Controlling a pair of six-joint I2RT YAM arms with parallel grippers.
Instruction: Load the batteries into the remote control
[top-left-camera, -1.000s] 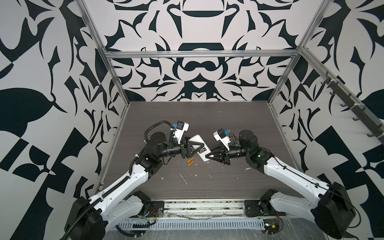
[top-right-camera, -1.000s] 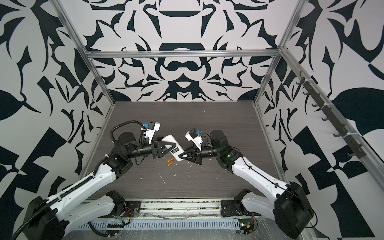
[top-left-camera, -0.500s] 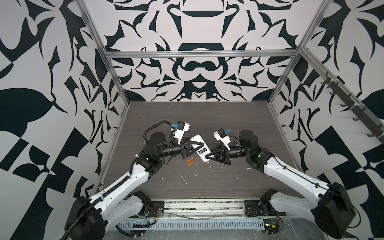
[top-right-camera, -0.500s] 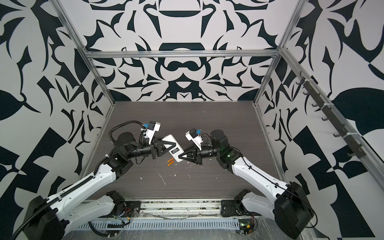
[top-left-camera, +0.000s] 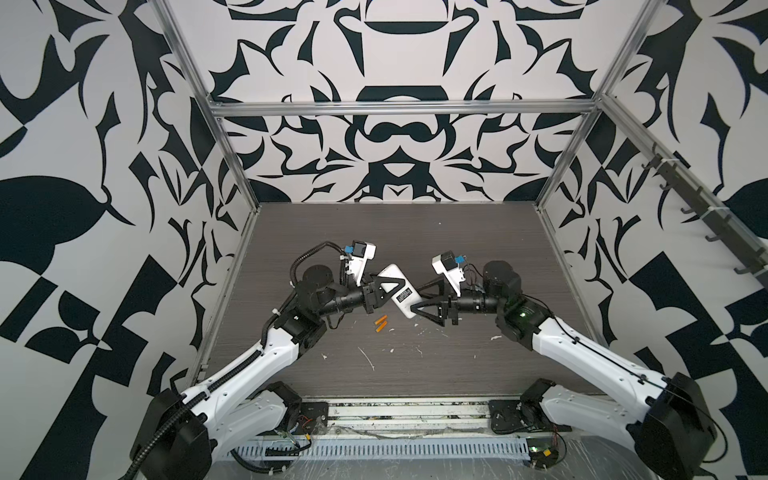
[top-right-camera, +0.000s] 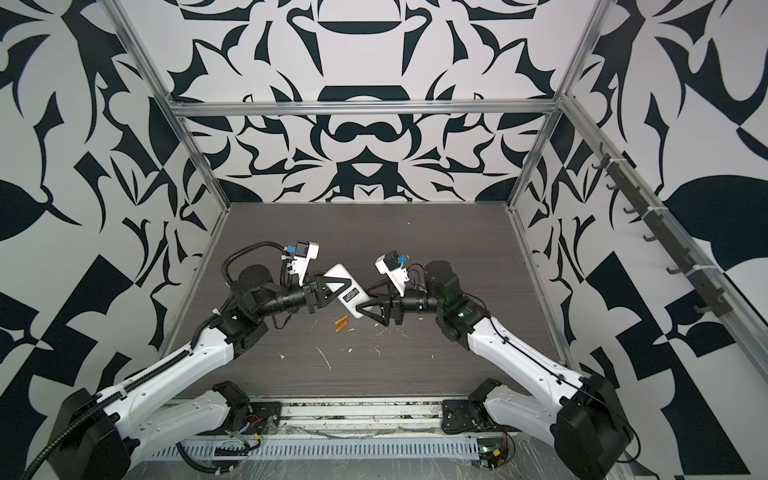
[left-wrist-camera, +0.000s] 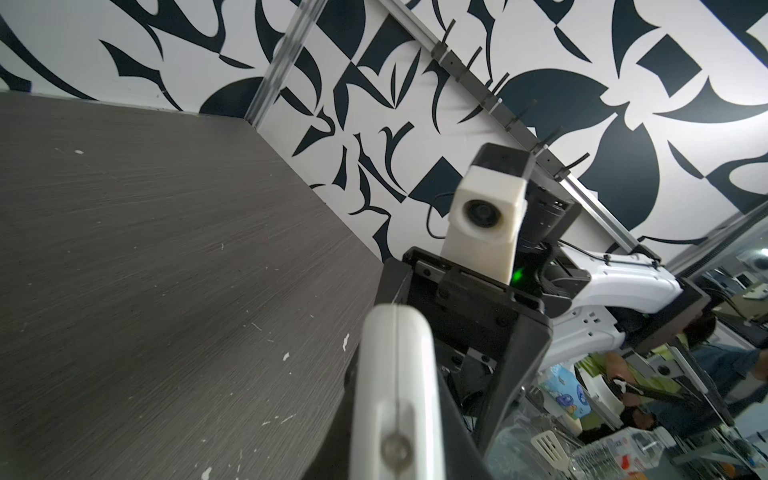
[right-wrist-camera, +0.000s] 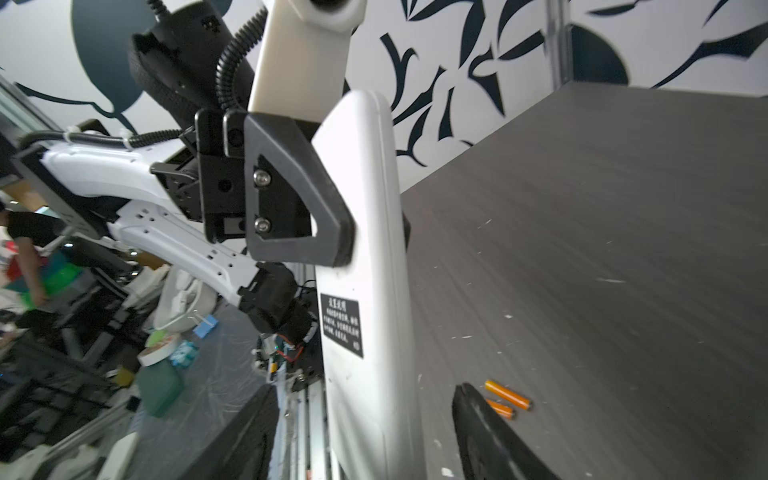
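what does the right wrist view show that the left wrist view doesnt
Only the right wrist view shows the batteries lying on the table, the dark label on the remote control, and the left gripper shut on it. Only the left wrist view shows the right wrist camera and the remote's narrow end. Both show the white remote, the grey table and the patterned walls.

Remote (right-wrist-camera: 365, 232) looks like smooth white plastic with a slight sheen, and there's a matt black label (right-wrist-camera: 341, 325) on it. Worktop (top-left-camera: 415, 365) is dark grey woodgrain, matt and a bit scuffed. Batteries (right-wrist-camera: 508, 395) have a glossy orange wrap, pale metal ends. Left gripper (right-wrist-camera: 332, 216) jaws: matt black plastic, shiny screws.
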